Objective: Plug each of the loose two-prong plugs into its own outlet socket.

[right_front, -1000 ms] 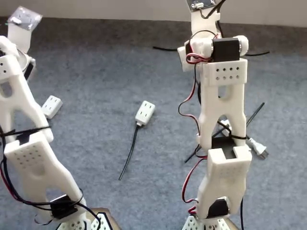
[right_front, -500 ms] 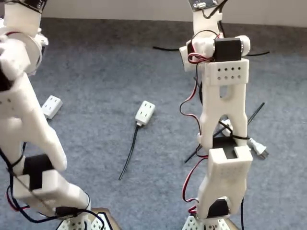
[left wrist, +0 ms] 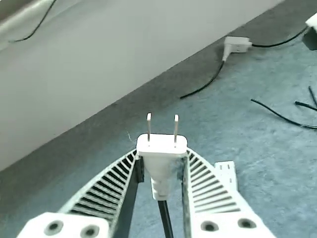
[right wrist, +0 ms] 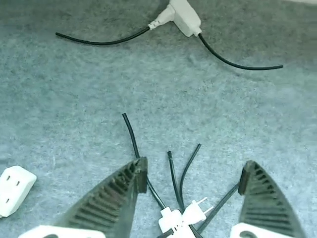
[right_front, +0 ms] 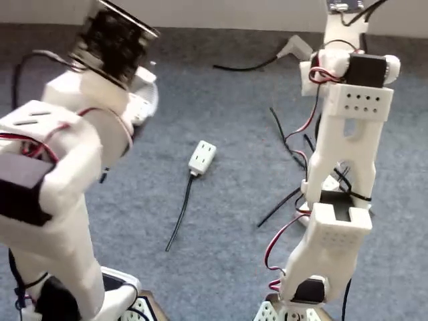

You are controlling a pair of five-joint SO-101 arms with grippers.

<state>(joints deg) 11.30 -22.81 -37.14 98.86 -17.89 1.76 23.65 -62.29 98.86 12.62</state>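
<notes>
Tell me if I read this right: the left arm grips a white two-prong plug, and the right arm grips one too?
Half right. The left gripper is shut on a white plug, but the right wrist view shows the right gripper open and holding nothing, with two loose plugs lying on the carpet beyond it.
</notes>
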